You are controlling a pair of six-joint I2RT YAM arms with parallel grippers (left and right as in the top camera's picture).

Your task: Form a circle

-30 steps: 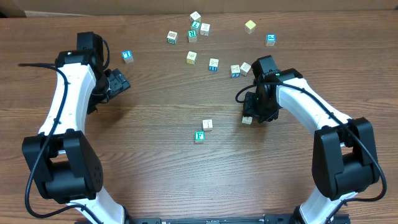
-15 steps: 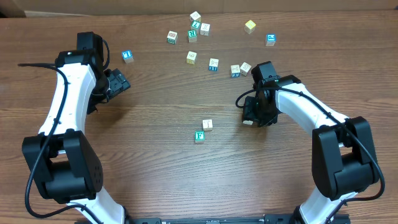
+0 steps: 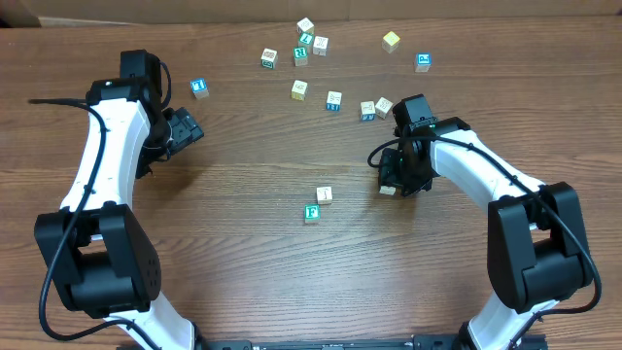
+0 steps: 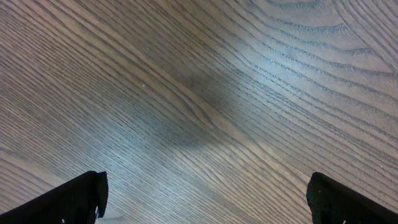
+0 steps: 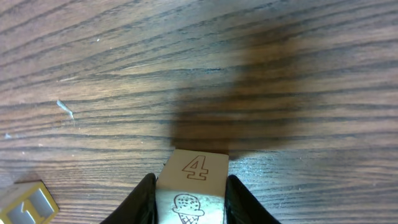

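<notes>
No circle of cubes shows on the table. A cream cube [image 3: 324,195] and a green-faced F cube [image 3: 312,213] lie close together, corner to corner, in the middle. To their right, my right gripper [image 3: 392,182] [image 5: 191,200] is shut on a cream cube [image 3: 388,190] [image 5: 196,168] with a "4" and an ice-cream drawing, one finger pressed on each side. Whether that cube is off the wood I cannot tell. My left gripper [image 3: 183,127] [image 4: 205,196] stands wide open over bare wood at the left, with nothing between its fingers.
Several loose cubes are scattered along the back: a blue one [image 3: 199,87], a cluster [image 3: 305,44], a yellow one [image 3: 391,40], another blue [image 3: 423,61], and two [image 3: 376,108] just behind my right arm. A further cube [image 5: 28,205] sits low left in the right wrist view.
My right gripper lowered slightly and its jaws narrowed onto the "4" cube. The left arm has not moved.
</notes>
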